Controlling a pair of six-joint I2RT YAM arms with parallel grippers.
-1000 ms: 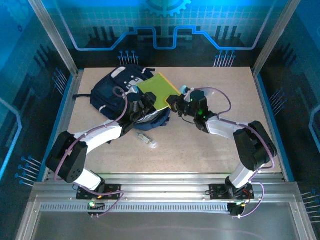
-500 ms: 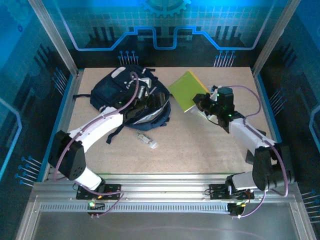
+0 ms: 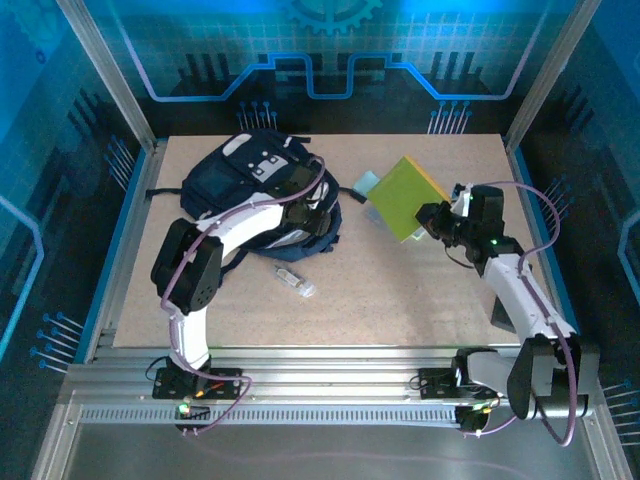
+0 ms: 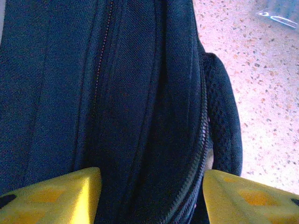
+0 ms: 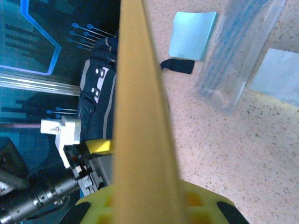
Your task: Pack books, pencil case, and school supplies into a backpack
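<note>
Top external: right tool [image 3: 430,222] clenches lime-green book [image 3: 405,193] right of backpack [image 3: 225,185]; can't tell if left tool [image 3: 303,206] grips, so the floppy opening may snag it.

The bench [image 3: 420,300] is a speckled, sandy-pink board framed by metal rails. At its far left lies the navy backpack [image 3: 235,180], with a black strap [image 3: 165,192] trailing out to the left. Just near of it, clear of the fabric, a short clear tube [image 3: 293,280] lies at a slant. Right of the backpack, toward the far middle, lies a pale-blue pad [image 5: 192,35] — beside it a long clear pencil case [image 5: 240,56], then a second pale pad [image 5: 279,74].
</note>
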